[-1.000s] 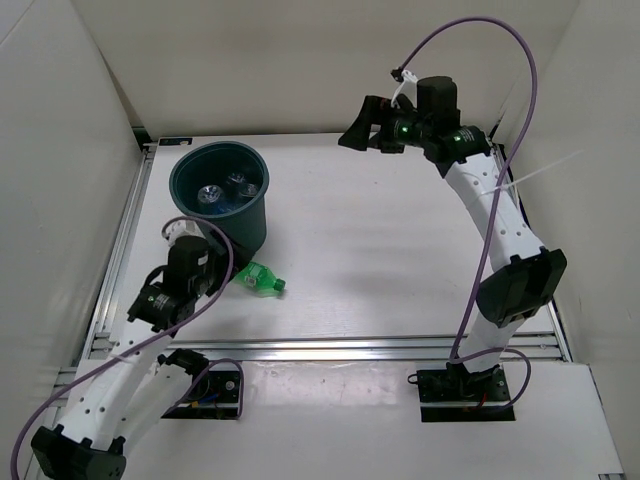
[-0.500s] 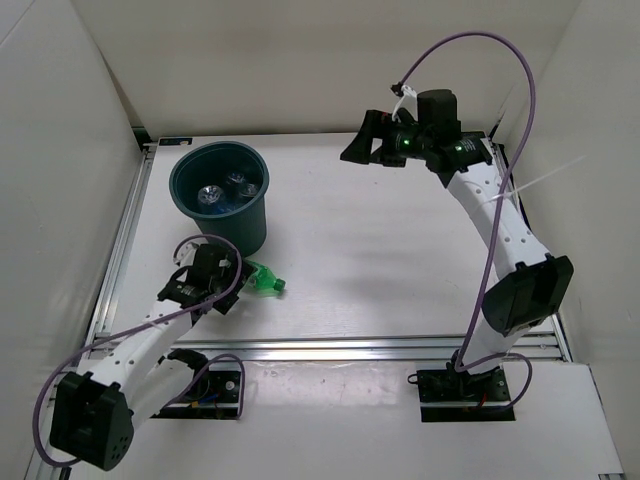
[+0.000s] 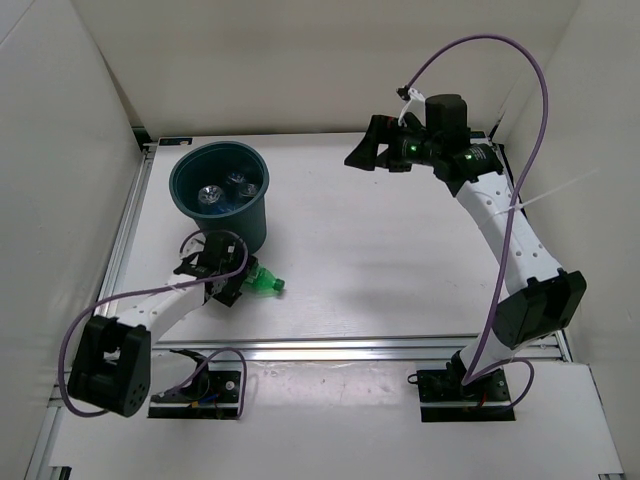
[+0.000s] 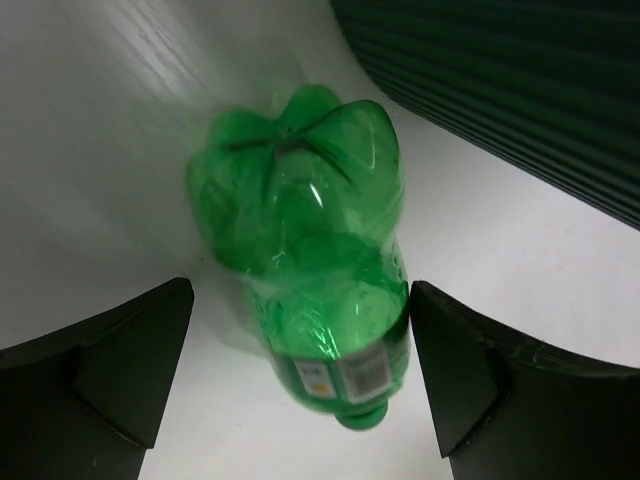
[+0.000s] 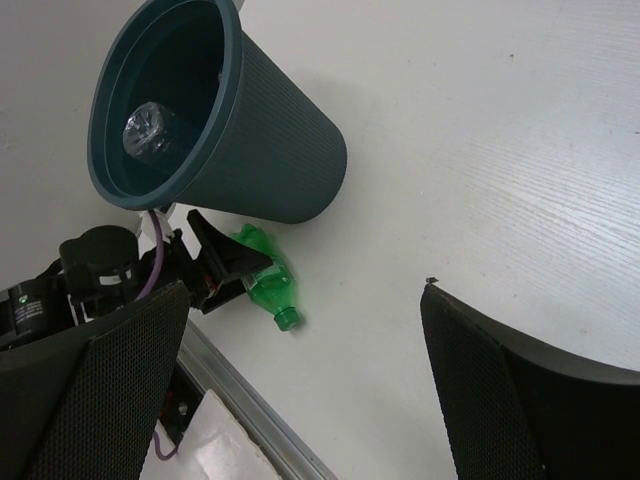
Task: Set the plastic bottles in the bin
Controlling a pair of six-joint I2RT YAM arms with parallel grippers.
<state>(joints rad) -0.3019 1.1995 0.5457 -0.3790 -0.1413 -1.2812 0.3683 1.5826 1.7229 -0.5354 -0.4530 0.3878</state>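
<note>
I see the green bottle (image 3: pixel 263 284) lying on its side on the table (image 3: pixel 380 260), just beside the base of the bin (image 3: pixel 247 226), on the bin's near side, with its cap pointing away from the bin. My left gripper (image 3: pixel 236 279) sits low at that bottle, fingers spread wide with 1 on each side of its body. The wrist view shows them flanking it, not clamped. Inside the bin I can make out at least 2 clear bottles (image 3: pixel 212 196). My right gripper (image 3: pixel 362 148) hangs well apart from the bin, off to the bin's right, fingers wide and holding nothing.
</note>
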